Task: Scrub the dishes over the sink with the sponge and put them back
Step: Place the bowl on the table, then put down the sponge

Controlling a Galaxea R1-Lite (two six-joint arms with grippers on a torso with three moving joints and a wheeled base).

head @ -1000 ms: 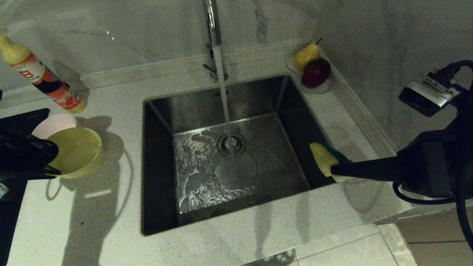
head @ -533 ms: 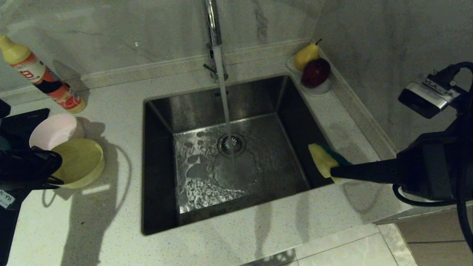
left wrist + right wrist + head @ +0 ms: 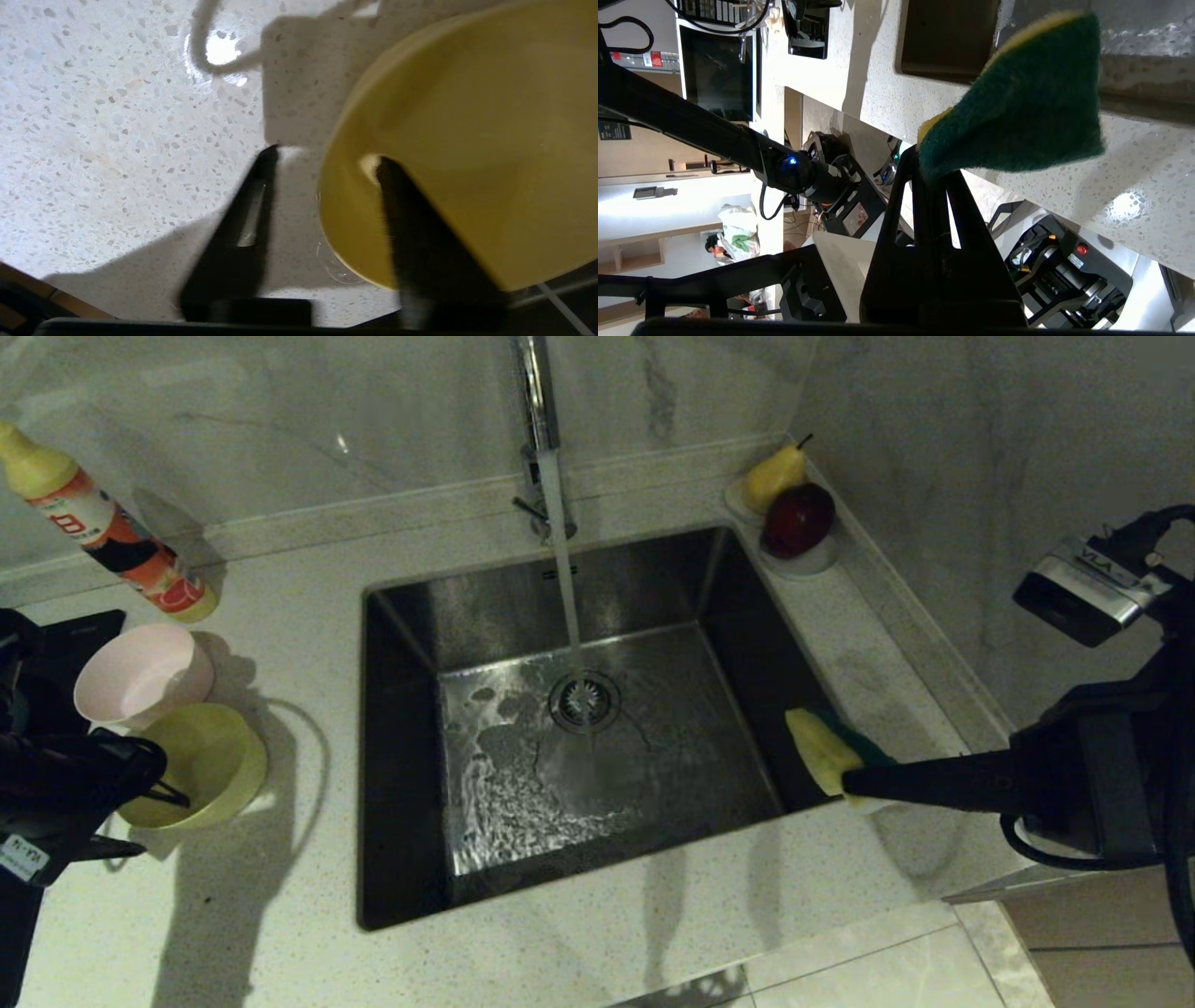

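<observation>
On the counter left of the sink, my left gripper stands parted astride the rim of the yellow bowl, one finger inside the smooth, round cup and the other outside, neither pressing the wall; the bowl sits upright, touching the pink bowl behind it. Over the sink's right edge, my right gripper pinches one corner of the sponge, dark green scouring face on yellow foam.
</observation>
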